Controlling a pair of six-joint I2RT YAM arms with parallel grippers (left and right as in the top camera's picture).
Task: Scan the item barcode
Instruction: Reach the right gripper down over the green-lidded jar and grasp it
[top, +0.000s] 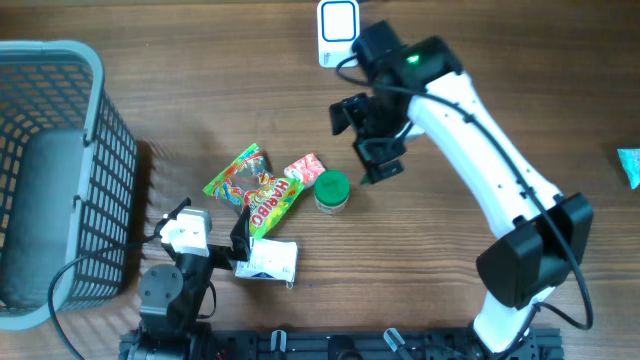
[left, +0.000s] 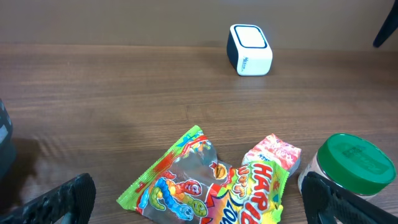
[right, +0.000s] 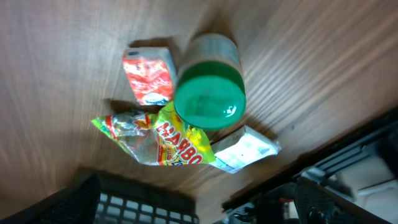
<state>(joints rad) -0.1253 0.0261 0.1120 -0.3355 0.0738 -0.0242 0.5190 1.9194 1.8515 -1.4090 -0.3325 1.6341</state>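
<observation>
A jar with a green lid (top: 332, 190) stands upright on the wooden table, free of both grippers. My right gripper (top: 368, 140) hovers open just above and behind it; the right wrist view looks straight down on the jar's lid (right: 208, 99). Beside the jar lie a Haribo gummy bag (top: 255, 188), a small red-and-white packet (top: 305, 168) and a white packet (top: 268, 260). The white barcode scanner (top: 338, 30) stands at the table's far edge. My left gripper (top: 212, 225) rests open near the front edge, facing the gummy bag (left: 205, 186) with the jar (left: 351, 165) at its right.
A grey mesh basket (top: 60, 60) fills the left side of the table. A teal object (top: 630, 165) pokes in at the right edge. Bare wood lies between the items and the scanner (left: 250, 48).
</observation>
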